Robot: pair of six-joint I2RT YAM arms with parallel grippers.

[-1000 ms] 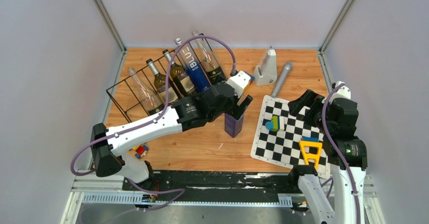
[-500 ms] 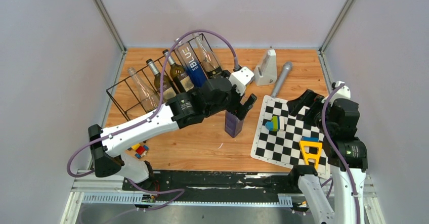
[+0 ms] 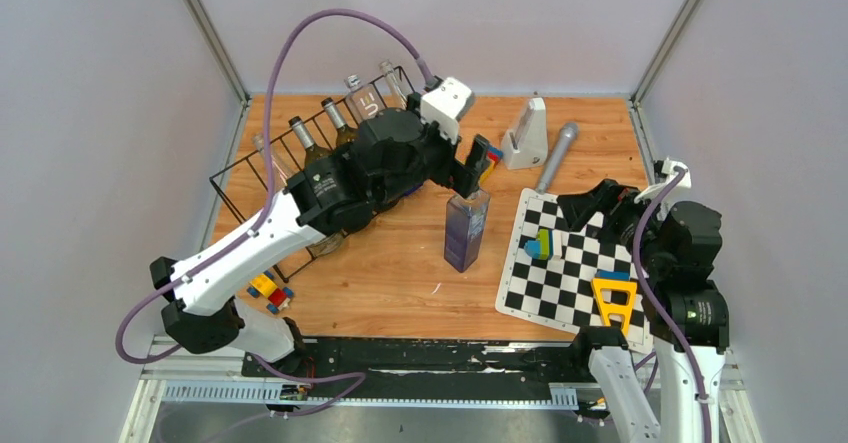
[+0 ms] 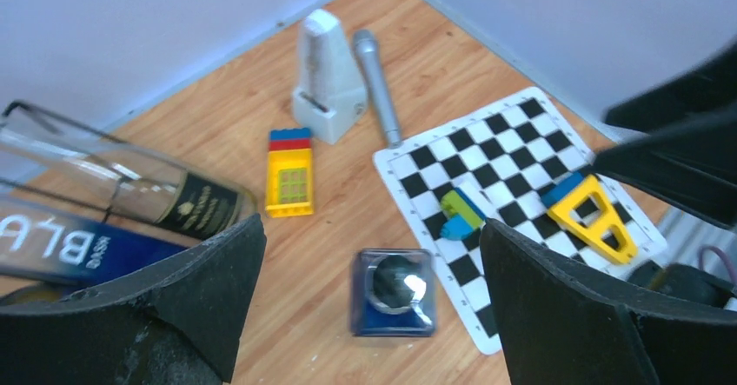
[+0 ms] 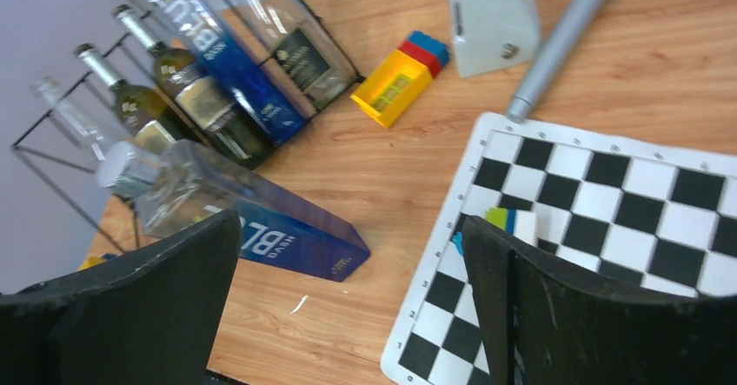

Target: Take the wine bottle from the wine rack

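- Here, the left gripper [image 4: 369, 233]: jaws spread wide, grasping nothing, raised directly above the blue square wine bottle [image 4: 393, 291].
- The blue square wine bottle stands upright on the wooden table [image 3: 400, 283], silver cap up. It is off the rack, between the wine rack [image 3: 232, 178] and the checkerboard mat [image 3: 560, 283], touching neither.
- The wine rack is a black wire frame at the table's far left, crossed by the left arm.
- The racked bottles [image 5: 204, 98] number 5 in the right wrist view: 1 clear, 2 green, 1 blue, 1 clear with a dark label.
- The right gripper [image 5: 348, 229]: jaws wide apart, empty, above the mat's far right part.
- On the mat: 1 yellow triangular frame [image 3: 613, 301] and a green-blue brick cluster [image 3: 541, 244].
- Beyond the mat: a white wedge-shaped stand [image 3: 527, 135], a grey cylinder [image 3: 556, 155] just beside it, and a yellow toy brick [image 4: 289, 172] near the rack's end.
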